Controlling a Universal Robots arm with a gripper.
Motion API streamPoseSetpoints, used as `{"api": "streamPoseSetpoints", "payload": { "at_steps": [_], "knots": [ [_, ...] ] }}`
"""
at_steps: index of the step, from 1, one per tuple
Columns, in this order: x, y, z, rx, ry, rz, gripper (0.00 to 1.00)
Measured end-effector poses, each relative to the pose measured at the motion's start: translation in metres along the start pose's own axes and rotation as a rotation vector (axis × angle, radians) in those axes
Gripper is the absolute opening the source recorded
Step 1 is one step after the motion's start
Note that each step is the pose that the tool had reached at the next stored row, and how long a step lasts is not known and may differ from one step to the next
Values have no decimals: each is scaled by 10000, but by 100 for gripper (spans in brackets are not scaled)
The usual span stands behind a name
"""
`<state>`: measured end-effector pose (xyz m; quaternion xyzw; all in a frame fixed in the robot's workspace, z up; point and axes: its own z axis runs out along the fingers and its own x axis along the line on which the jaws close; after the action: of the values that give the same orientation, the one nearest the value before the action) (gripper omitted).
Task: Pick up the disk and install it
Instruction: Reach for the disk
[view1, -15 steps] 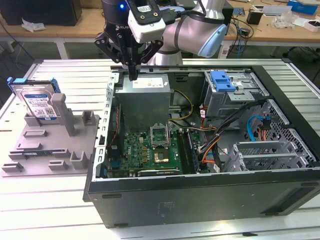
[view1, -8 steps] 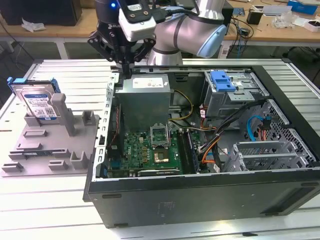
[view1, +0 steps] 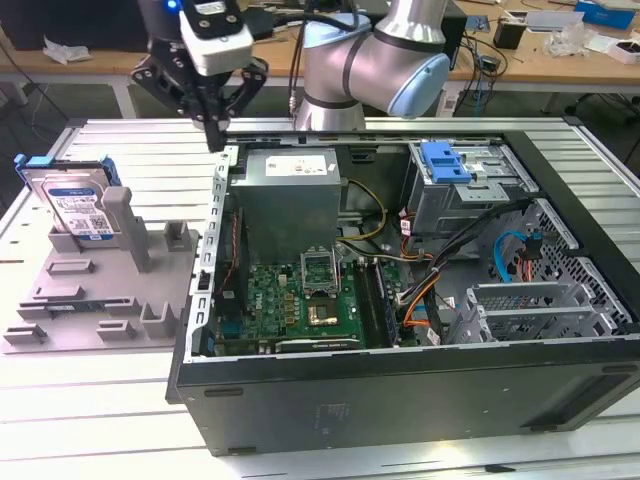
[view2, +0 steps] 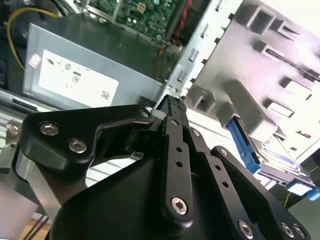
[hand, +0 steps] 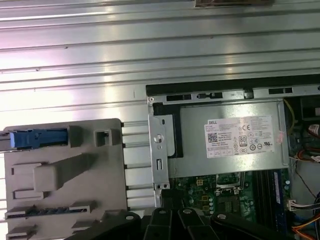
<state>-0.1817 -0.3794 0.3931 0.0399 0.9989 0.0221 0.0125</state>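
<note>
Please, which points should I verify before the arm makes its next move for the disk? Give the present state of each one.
1. The disk stands in the grey fixture: ok.
2. The gripper holds nothing: ok.
3. The gripper is open for a grasp: not ok, it looks shut.
4. The gripper is over the disk: not ok, it hangs by the computer case corner, to the exterior view's right of the disk.
5. The drive bay is free: cannot tell; a blue bracket sits on it.

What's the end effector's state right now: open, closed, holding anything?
The end effector: closed, holding nothing. The disk sits apart from it on the grey stand.
</note>
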Motion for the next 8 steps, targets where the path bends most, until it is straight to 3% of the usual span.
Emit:
{"api": "streamPoseSetpoints", "payload": {
  "at_steps": [8],
  "knots": [
    [300, 68, -2, 0, 0, 13, 11]
  ]
}}
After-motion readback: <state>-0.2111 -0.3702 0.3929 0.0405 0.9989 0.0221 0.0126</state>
